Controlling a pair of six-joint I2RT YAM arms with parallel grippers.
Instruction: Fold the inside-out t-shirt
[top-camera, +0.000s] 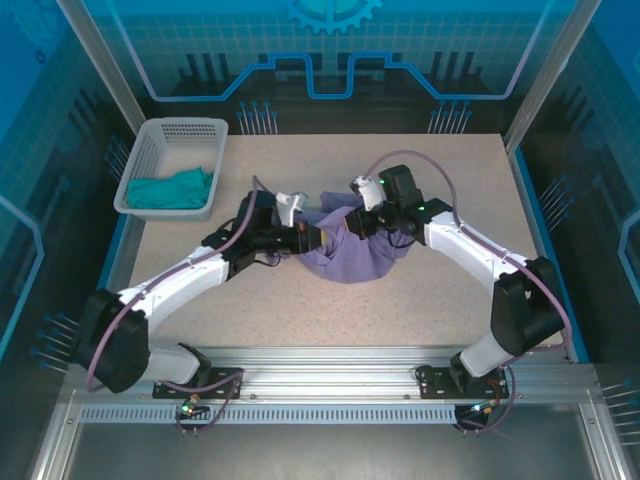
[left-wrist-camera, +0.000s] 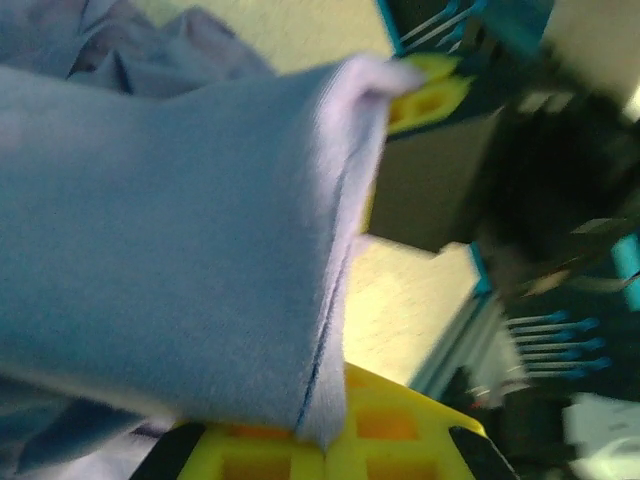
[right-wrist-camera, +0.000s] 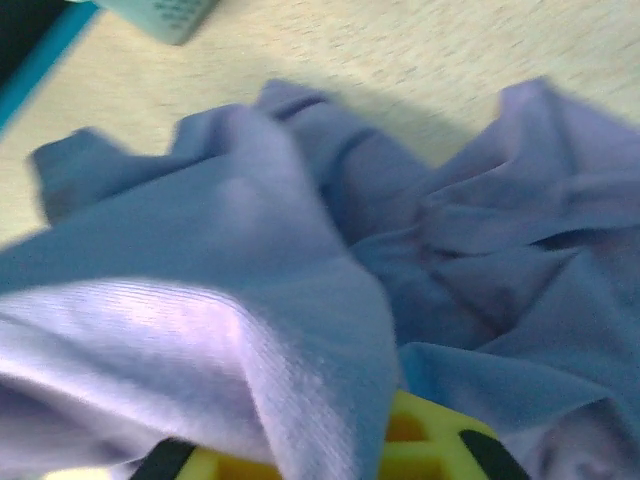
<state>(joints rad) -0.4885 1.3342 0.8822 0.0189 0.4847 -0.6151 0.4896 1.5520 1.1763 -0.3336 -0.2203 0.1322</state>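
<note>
— Purple t-shirt, where is it?
— Bunched in a heap at the middle of the table.
— And the left gripper?
— Clamped on a hemmed edge of the t-shirt.
— The right gripper?
— Cloth drapes over it; whether it grips, I cannot tell.

Even overhead light is brightening the table in the top view and casting soft shadows. Both wrist views are blurring partly. The shirt is glaring pale near the lens, and the right side of the left wrist view is lying dim.
</note>
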